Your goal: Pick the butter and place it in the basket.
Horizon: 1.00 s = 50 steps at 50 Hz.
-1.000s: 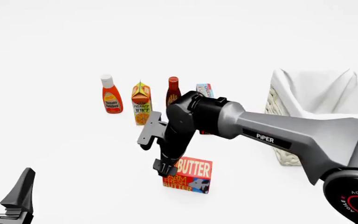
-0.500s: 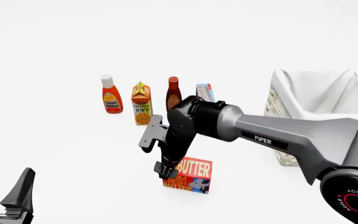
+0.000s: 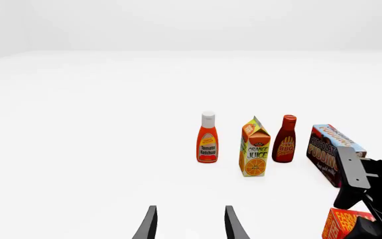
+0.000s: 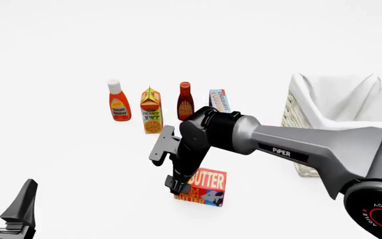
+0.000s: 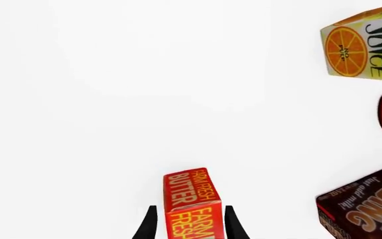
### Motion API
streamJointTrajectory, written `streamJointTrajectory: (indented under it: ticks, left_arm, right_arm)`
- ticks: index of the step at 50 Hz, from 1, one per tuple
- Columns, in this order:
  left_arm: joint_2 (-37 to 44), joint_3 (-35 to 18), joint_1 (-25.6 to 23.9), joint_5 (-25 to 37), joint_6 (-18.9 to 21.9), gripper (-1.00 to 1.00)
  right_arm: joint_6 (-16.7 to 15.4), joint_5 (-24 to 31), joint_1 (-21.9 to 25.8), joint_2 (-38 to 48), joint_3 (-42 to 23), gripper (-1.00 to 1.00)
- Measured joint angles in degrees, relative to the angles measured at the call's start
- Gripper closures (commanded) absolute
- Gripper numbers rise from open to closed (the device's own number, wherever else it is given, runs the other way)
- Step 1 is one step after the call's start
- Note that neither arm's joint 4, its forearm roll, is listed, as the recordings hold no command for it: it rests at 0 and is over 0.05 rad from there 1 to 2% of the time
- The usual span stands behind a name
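The butter (image 4: 208,186) is a small red-orange box standing on the white table in front of the arms. My right gripper (image 4: 178,187) reaches down at its left end. In the right wrist view the butter (image 5: 192,201) lies between the two open fingers (image 5: 150,223), with a small gap on each side of the gripper (image 5: 190,209). The basket (image 4: 308,101), cream wicker with white lining, stands at the right. My left gripper (image 4: 4,195) is open and empty at the near left; it shows in the left wrist view (image 3: 189,213), with the butter (image 3: 340,224) off to one side.
A ketchup bottle (image 4: 118,102), orange juice carton (image 4: 151,110), BBQ sauce bottle (image 4: 185,100) and chocolate pudding box (image 4: 219,100) stand in a row behind the butter. The pudding box (image 5: 367,209) and juice carton (image 5: 367,47) are near the right gripper.
My right arm's wrist has sunk a little lower and slightly right over the butter. The butter, the basket and the left arm have not moved.
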Motion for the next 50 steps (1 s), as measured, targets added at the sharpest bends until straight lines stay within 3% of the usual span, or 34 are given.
streamJointTrajectory:
  ticks: [30, 50]
  left_arm:
    - [0.00, 0.00, 0.00, 0.00, 0.00, -1.00]
    - [0.00, 0.00, 0.00, 0.00, 0.00, -1.00]
  right_arm:
    - [-0.34, -0.24, -0.81, 0.68, 0.04, -1.00]
    - [-2.21, 0.92, -1.31, 2.13, -1.63, -1.00]
